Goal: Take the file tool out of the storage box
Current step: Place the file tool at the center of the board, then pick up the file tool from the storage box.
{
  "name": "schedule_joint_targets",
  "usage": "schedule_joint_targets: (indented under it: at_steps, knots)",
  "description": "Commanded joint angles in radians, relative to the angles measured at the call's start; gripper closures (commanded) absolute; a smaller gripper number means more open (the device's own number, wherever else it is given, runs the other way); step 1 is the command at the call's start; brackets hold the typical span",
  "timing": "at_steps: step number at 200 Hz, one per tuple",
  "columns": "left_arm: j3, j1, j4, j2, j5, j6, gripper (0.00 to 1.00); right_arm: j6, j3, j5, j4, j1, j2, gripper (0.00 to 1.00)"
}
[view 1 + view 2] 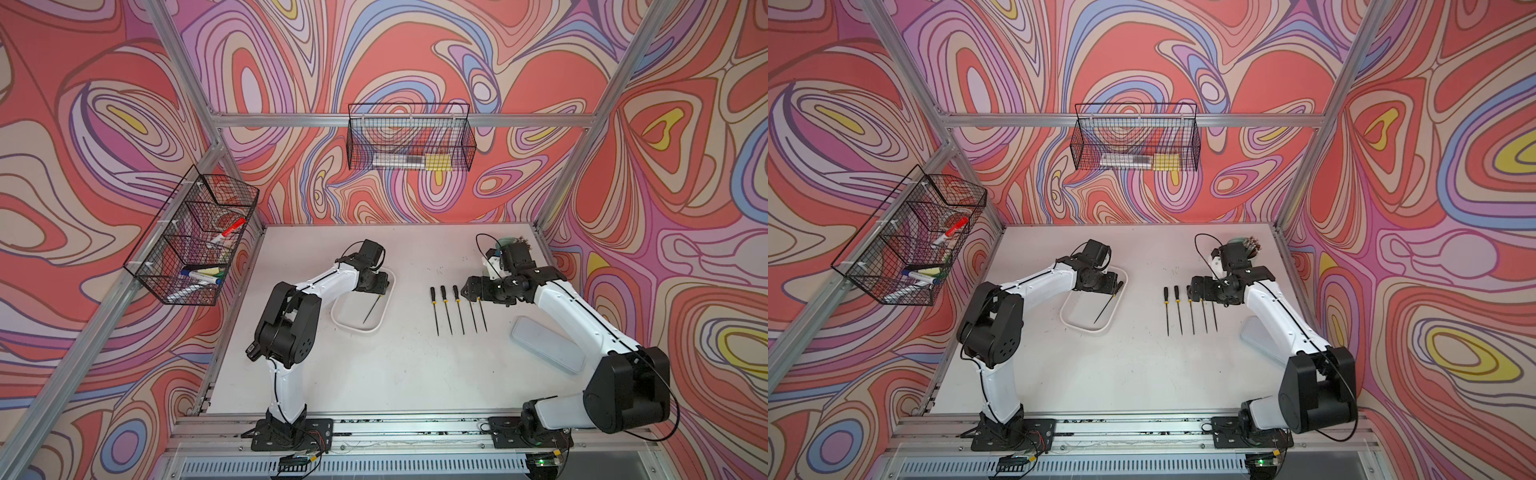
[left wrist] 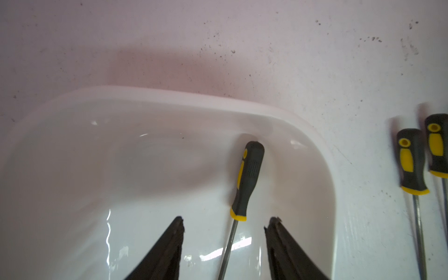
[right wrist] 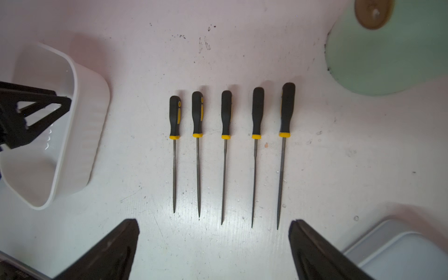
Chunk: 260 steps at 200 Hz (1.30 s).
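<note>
The file [image 2: 247, 179] lies inside the storage box [image 2: 169, 93], its black-and-yellow handle up against the rounded far corner and its shaft running diagonally across the floor of the box. The left gripper [image 2: 227, 219] is down in the box with its jaws part-way apart, one finger on each side of the shaft just below the handle collar; neither touches it.

The right gripper [image 3: 215, 221] is spread wide and empty above a row of five files [image 3: 225, 135] laid side by side on the scuffed white table [image 1: 374, 374]. A mint-green cup [image 3: 375, 60] and a pale lid [image 3: 400, 254] sit nearby.

Swirl-patterned walls carry two wire baskets [image 1: 409, 141]. In both top views the left wrist hides its own fingertips; only the left wrist view shows that gap.
</note>
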Motion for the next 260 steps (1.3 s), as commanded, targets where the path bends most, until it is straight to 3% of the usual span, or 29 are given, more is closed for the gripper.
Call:
schedule_joint_targets:
  at_steps: [1,106,172,230,260]
  knots:
    - [0.047,0.002,-0.044,0.042,-0.010,0.028,0.52,0.015,-0.021,-0.075,0.050,0.003,-0.021,0.02]
    - [0.122,0.002,-0.033,0.161,0.044,0.024,0.62,0.041,-0.036,-0.088,0.085,0.011,-0.031,0.02]
    - [0.131,0.001,-0.054,0.183,-0.016,0.016,0.85,0.046,-0.058,-0.078,0.098,0.025,-0.041,0.04]
    - [0.002,0.006,0.062,0.028,-0.002,-0.010,0.93,0.054,-0.116,-0.147,0.170,0.050,-0.103,0.06]
    - [-0.106,0.024,0.155,-0.088,0.059,-0.072,0.93,0.128,-0.157,-0.164,0.270,0.115,-0.144,0.11]
